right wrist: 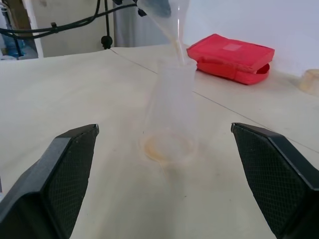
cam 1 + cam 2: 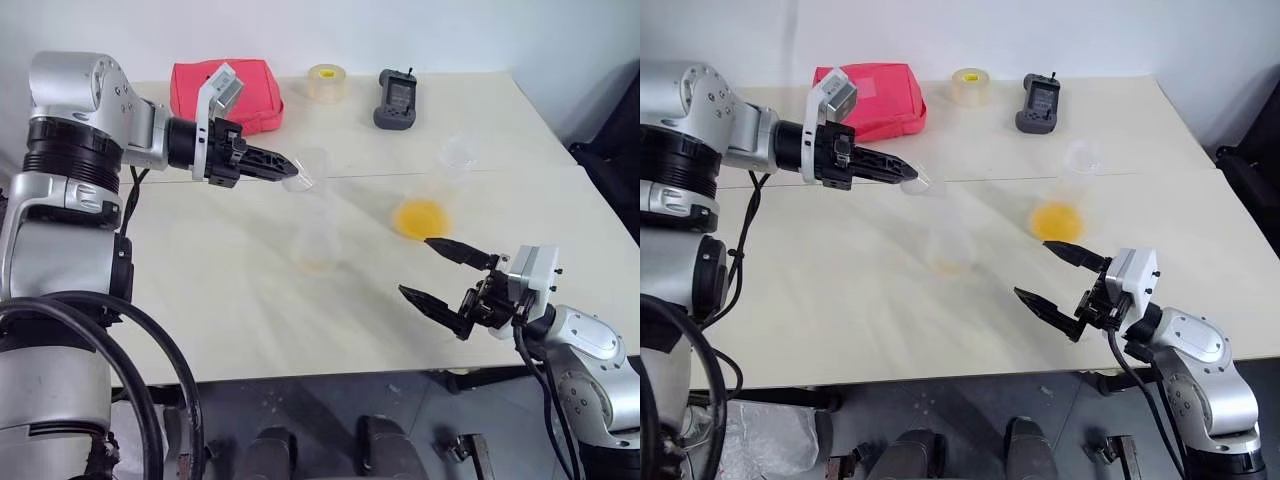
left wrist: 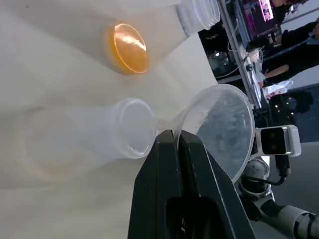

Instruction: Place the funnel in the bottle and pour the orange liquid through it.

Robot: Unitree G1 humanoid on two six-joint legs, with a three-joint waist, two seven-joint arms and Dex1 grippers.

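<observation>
My left gripper [image 2: 290, 165] is shut on the rim of the small clear funnel [image 2: 305, 177]. It holds the funnel tilted over the clear bottle [image 2: 315, 228]. The bottle stands upright at the table's middle, with a faint orange trace in its base. In the right wrist view the funnel's spout [image 1: 178, 47] reaches the bottle's mouth; I cannot tell whether it is inside. The orange liquid [image 2: 420, 218] sits in the bottom of a second clear bottle [image 2: 452, 160] to the right of the first. My right gripper [image 2: 415, 266] stands open and empty just in front of that second bottle.
A red pouch [image 2: 228, 92], a tape roll [image 2: 327, 82] and a black handheld device [image 2: 397, 98] lie along the table's far edge. A seam [image 2: 380, 175] runs across the tabletop behind the bottle.
</observation>
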